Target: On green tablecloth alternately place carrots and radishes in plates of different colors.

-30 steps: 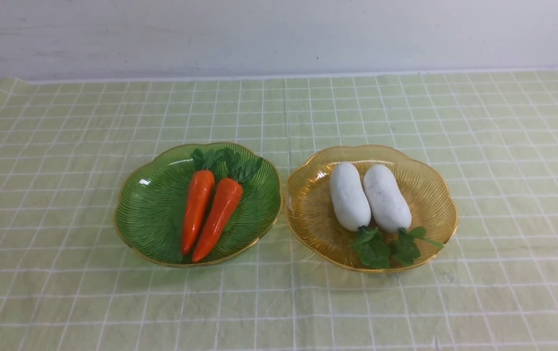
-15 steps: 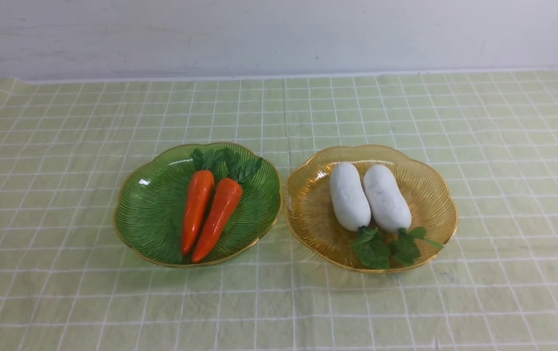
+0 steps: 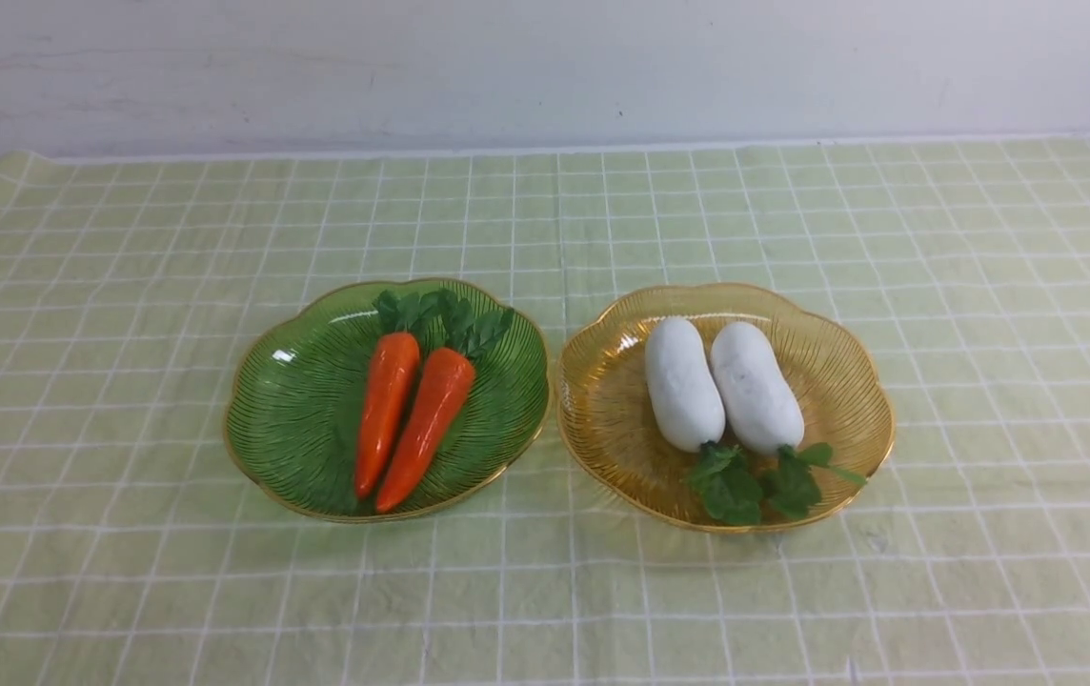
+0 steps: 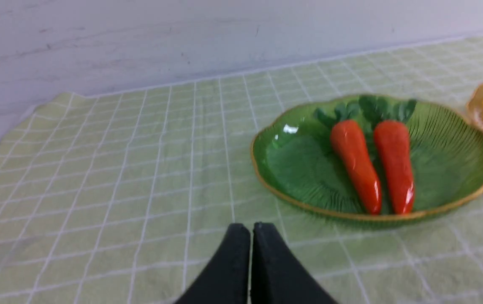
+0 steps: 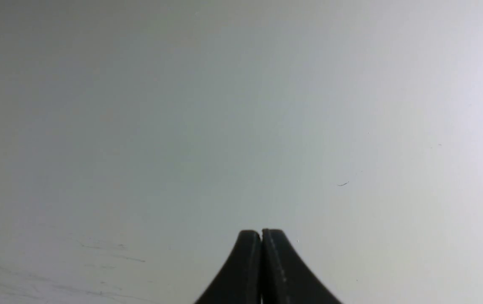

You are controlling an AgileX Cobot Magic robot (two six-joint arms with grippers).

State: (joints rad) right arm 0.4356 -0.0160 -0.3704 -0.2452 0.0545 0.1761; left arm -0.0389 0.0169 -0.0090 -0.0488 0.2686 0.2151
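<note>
You are looking at a job that appears finished: both carrots (image 3: 409, 419) lie side by side in the green plate (image 3: 297, 419) on the left, leafy tops toward the far side, and both radishes (image 3: 721, 386) lie side by side in the amber plate (image 3: 612, 419) on the right, leaves toward the near rim. The two plates sit just beside each other near the middle of the green tablecloth (image 3: 126, 238), and no vegetable lies loose on the cloth, so I judge nothing is left to place. Your left gripper (image 4: 251, 230) hangs low at the near left, well apart from the green plate, its jaws pressed together and holding nothing. Your right gripper (image 5: 261, 236) also has its jaws together and empty, facing only a plain pale surface. Nothing else stands on the cloth, and nothing blocks either plate.
</note>
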